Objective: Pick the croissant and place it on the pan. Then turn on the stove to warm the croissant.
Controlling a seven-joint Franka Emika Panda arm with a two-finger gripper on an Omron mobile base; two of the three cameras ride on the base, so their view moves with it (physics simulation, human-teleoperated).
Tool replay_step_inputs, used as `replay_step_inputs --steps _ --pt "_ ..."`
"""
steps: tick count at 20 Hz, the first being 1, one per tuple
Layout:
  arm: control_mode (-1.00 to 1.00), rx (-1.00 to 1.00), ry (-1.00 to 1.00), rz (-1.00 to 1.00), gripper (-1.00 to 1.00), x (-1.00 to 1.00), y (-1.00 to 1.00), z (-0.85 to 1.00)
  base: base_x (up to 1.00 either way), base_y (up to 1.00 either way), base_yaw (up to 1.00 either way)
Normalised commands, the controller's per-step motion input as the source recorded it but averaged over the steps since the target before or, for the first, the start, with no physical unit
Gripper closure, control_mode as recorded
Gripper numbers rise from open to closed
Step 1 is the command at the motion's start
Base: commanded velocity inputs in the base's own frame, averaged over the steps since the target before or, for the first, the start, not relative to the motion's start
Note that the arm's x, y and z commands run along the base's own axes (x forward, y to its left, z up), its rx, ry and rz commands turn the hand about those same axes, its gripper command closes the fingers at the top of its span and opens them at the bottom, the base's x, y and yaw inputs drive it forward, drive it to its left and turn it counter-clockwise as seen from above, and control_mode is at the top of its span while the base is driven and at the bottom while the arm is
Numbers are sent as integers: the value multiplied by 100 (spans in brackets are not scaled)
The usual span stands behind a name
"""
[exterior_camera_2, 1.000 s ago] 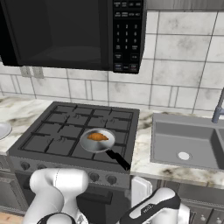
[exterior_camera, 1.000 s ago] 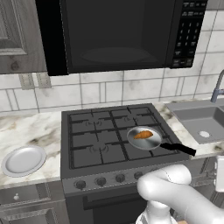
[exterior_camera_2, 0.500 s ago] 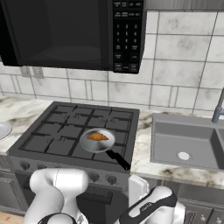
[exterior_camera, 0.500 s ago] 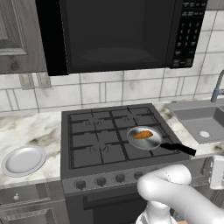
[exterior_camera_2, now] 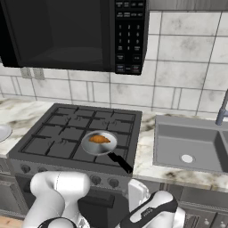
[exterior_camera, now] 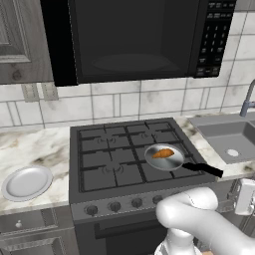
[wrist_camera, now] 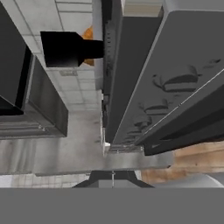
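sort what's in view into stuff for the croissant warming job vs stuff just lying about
For the job: croissant, lying in the pan; stove with its front knobs.

Lying about: plate, microwave, sink, faucet.

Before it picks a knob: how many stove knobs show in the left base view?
4, along the stove's front panel; the arm may hide more at right.
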Motion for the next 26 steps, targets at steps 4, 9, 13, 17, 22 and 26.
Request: replay_step_inputs --steps 4,9,13,17,22,26 --pt "-100 0 -7 0 100 3 6 0 0 0 0" --pt "-100 0 -7 0 100 1 9 -1 0 0 0" --pt "-100 0 -5 0 100 3 17 -1 0 0 0" --pt "-100 0 -1 0 100 4 20 -4 0 0 0" --pt "-100 0 0 0 100 12 19 -3 0 0 0" --pt "-100 0 0 0 100 18 5 -1 0 0 0"
